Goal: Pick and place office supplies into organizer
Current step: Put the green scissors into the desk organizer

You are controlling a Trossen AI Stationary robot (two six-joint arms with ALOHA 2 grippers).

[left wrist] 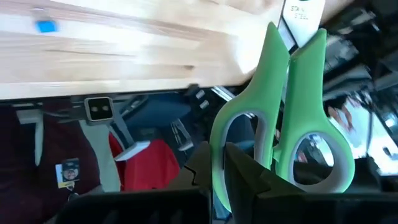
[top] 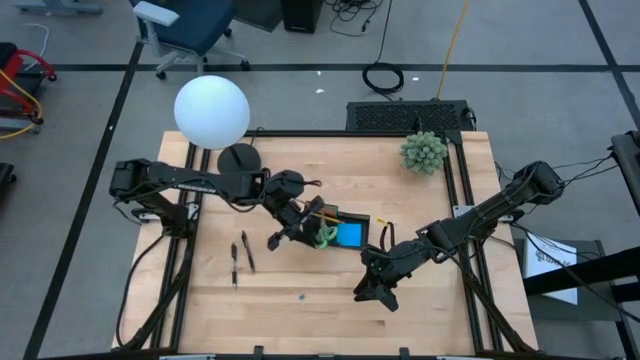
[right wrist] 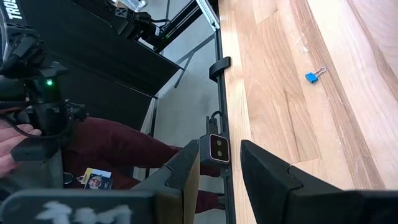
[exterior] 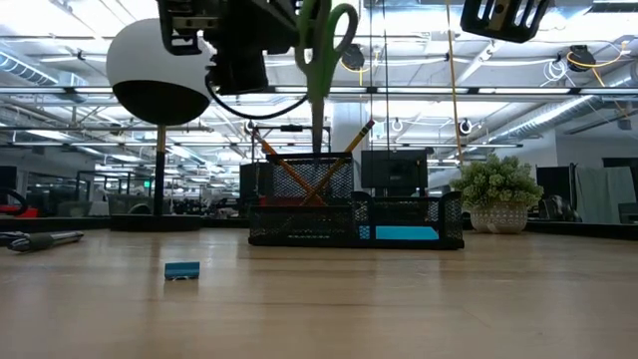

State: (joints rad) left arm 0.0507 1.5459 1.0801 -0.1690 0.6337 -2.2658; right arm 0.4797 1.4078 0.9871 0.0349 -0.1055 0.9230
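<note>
Holding: the left gripper (top: 283, 232) has its fingers clenched on the green-handled scissors (exterior: 321, 55), pinching through one handle loop, as the left wrist view shows.
Scissors axis: the long axis stands close to upright in the low view, green loops on top, blades pointing down toward the organizer (exterior: 356, 219); the scissors hang above it, clear of the surface (top: 330, 300).
Near edge: a small blue binder clip (exterior: 181, 270) lies alone on the surface at the camera side of the low view; in the right wrist view the same clip (right wrist: 314, 75) sits on bare wood.
Right gripper: the right gripper (top: 372, 290) hovers over the near part of the surface, fingers parted with nothing between them.
Pens: two dark pens (top: 240, 257) lie side by side to the left of the organizer, long axes running roughly near to far.
Organizer: a black mesh tray at mid-surface; two orange-yellow pencils (exterior: 317, 162) stand crossed in its taller section, tips down, and the blue square pad (top: 350, 236) lies flat in a low compartment.
Far side: a black round lamp base (top: 238, 158) under a white globe lamp (top: 211, 111), and a green spiky plant ball (top: 424, 152) at the far right corner.
Beyond the surface: a person in dark red clothing with a badge shows in both wrist views.
</note>
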